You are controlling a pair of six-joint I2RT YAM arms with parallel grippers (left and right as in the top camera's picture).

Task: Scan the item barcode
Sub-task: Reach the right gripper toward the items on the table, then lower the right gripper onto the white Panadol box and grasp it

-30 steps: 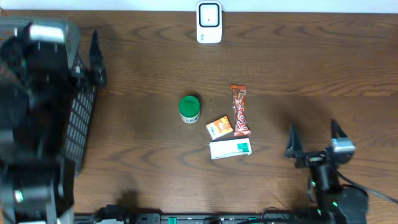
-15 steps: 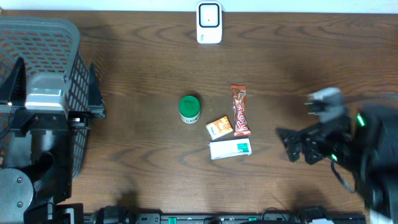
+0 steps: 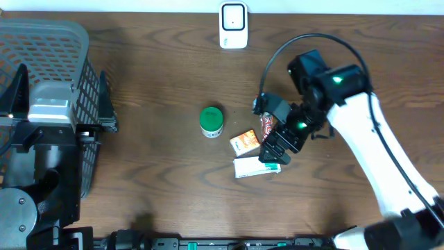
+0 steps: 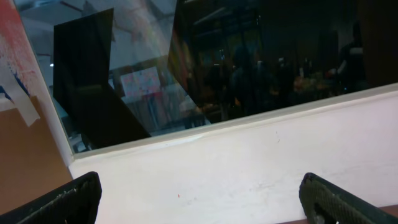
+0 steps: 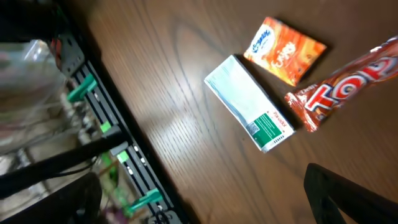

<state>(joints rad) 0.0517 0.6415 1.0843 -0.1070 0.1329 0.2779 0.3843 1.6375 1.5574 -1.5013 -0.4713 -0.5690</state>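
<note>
Reaching stage, I judge — the right gripper hovers wide open over the white box on the bench. Next it must lower, close on the box, and carry it to the scanner. Also the left gripper is open.

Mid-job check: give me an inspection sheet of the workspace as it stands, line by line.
Surface: brown wooden table, no spills seen.
Job's things: white scanner at the far edge; white-and-green box, orange packet and red candy bar clustered mid-table; green-lidded jar apart to their left.
Clutter: grey mesh basket at the left.
Grippers: left gripper open, empty, facing a wall; right gripper open, empty, above the cluster.
Cables: black cable looping off the right arm.
Surroundings: dark window; black rail with green clips.
</note>
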